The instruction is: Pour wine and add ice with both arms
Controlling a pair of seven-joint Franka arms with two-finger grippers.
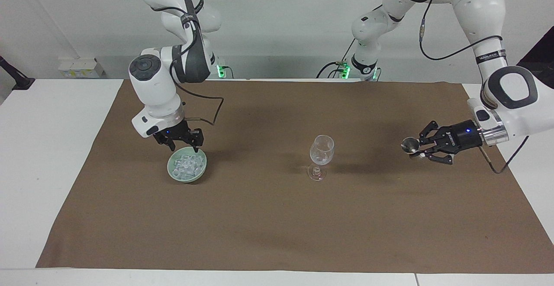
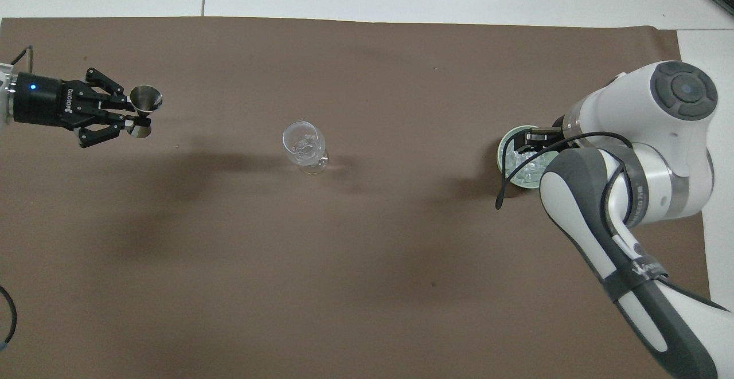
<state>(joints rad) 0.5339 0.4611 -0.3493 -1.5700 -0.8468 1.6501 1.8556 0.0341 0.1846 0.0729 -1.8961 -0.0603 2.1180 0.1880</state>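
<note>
A clear stemmed glass (image 1: pixel 321 154) stands upright mid-mat; it also shows in the overhead view (image 2: pixel 304 145). A pale green bowl (image 1: pixel 190 178) holds a heap of ice (image 1: pixel 187 164) toward the right arm's end. My right gripper (image 1: pixel 184 144) is open and empty, just above the bowl's rim on the robots' side; in the overhead view the arm hides most of it (image 2: pixel 524 140) and part of the ice (image 2: pixel 528 168). My left gripper (image 1: pixel 419 147) is shut on a small metal jigger (image 1: pixel 409 144), held on its side well above the mat toward the left arm's end, well apart from the glass (image 2: pixel 140 109).
A brown mat (image 1: pixel 277 225) covers the white table (image 1: pixel 52 147). Bare mat lies between the glass and the bowl and on the side away from the robots. Black cables hang from both wrists.
</note>
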